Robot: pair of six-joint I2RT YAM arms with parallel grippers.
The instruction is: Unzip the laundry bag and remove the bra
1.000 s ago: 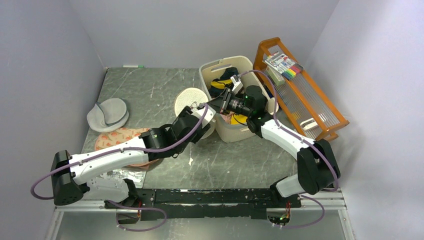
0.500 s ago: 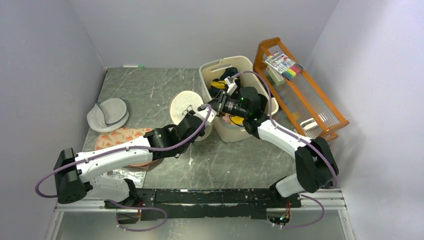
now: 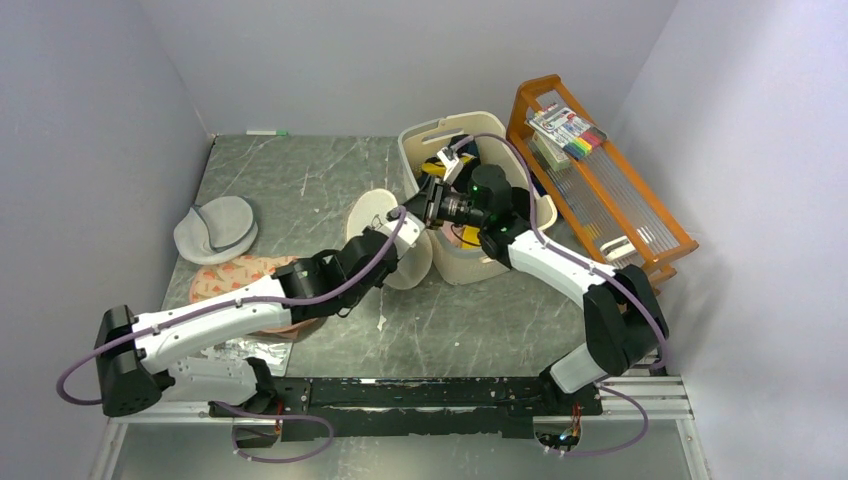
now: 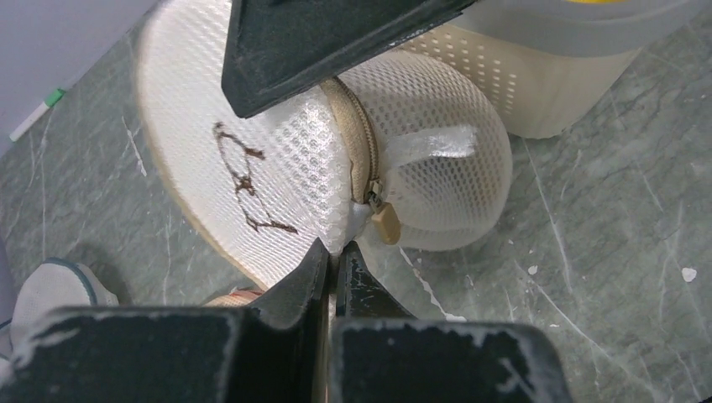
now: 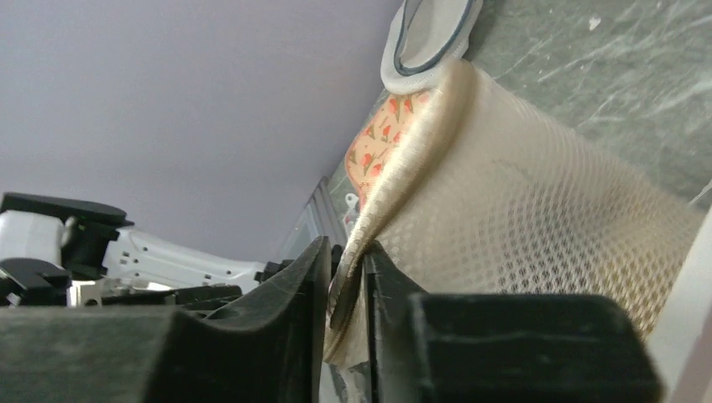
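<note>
The cream mesh laundry bag point(image 3: 372, 215) is held up above the table between both arms beside the basket. In the left wrist view my left gripper point(image 4: 336, 252) is shut on a pinch of the laundry bag's point(image 4: 277, 151) mesh just below the tan zip pull point(image 4: 386, 223), with the brown logo point(image 4: 243, 180) to its left. My left gripper point(image 3: 398, 228) meets the bag from the near side. My right gripper point(image 5: 348, 260) has the bag's zip rim point(image 5: 395, 185) between its jaws; from above my right gripper point(image 3: 420, 205) is at the bag's top edge. The bra is hidden.
A cream plastic basket point(image 3: 470, 262) with yellow and dark clothes stands right behind the bag. An orange rack point(image 3: 600, 190) holding markers is at the far right. A grey round bag point(image 3: 215, 230) and a pink printed bag point(image 3: 235, 275) lie at the left.
My left gripper has shut on the mesh by the zip pull. The bag has tipped from flatter to more on edge, and my right gripper has shifted left and back with its rim.
</note>
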